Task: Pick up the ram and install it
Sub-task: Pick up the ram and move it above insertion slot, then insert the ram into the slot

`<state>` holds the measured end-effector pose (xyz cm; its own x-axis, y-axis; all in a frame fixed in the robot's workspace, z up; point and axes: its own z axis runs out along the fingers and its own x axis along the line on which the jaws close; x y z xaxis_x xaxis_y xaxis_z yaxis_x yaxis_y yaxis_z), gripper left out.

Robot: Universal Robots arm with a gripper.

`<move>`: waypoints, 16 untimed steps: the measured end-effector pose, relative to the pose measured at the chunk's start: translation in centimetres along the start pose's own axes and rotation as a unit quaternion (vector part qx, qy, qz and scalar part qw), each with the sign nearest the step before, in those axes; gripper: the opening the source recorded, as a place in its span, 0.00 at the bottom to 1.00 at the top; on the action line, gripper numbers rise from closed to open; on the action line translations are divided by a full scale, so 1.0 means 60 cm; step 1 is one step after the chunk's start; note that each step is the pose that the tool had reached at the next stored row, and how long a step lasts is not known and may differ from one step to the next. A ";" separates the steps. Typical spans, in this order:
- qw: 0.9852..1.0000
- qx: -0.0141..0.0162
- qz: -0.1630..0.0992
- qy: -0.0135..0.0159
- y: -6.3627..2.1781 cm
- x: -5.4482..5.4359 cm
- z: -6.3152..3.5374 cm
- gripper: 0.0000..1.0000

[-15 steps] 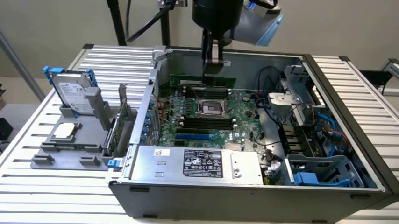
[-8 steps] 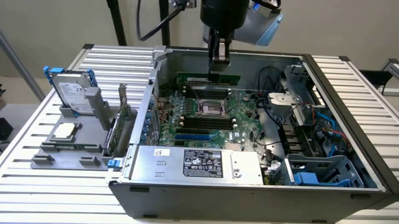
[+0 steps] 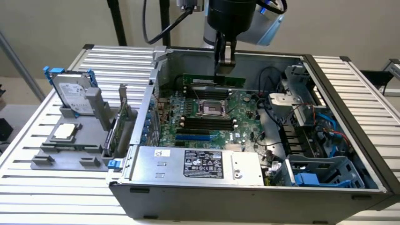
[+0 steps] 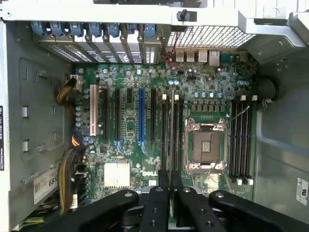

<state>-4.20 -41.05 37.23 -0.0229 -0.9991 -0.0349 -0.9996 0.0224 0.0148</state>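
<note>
The ram [image 3: 216, 81] is a thin green stick held level above the far part of the motherboard [image 3: 206, 119], inside the open computer case [image 3: 250, 197]. My gripper [image 3: 224, 68] comes down from above and is shut on the stick near its middle. In the wrist view the ram [image 4: 172, 130] shows edge-on as a thin pale strip running out from between the black fingers [image 4: 158, 203]. It hangs over the long black memory slots [image 4: 165, 135] beside the CPU socket [image 4: 206, 145]. I cannot tell whether it touches a slot.
More black memory slots [image 4: 240, 140] lie on the socket's other side. A power supply [image 3: 194, 164] fills the case's near side, with cables and a blue drive cage [image 3: 319, 176] at the exterior view's right. Outside, a grey stand [image 3: 69, 150] holds a hard drive [image 3: 74, 93] and an upright card [image 3: 120, 124].
</note>
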 end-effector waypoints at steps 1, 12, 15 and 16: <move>1.000 0.000 0.003 0.000 -0.001 0.000 0.001 0.13; 1.000 0.001 0.006 0.001 -0.001 -0.001 0.001 0.13; 1.000 0.001 0.006 0.001 -0.001 -0.001 0.001 0.13; 1.000 0.001 0.006 0.001 -0.001 -0.001 0.001 0.13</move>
<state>-4.13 -40.97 37.14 -0.0340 -0.9989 -0.0325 -0.9993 0.0336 0.0136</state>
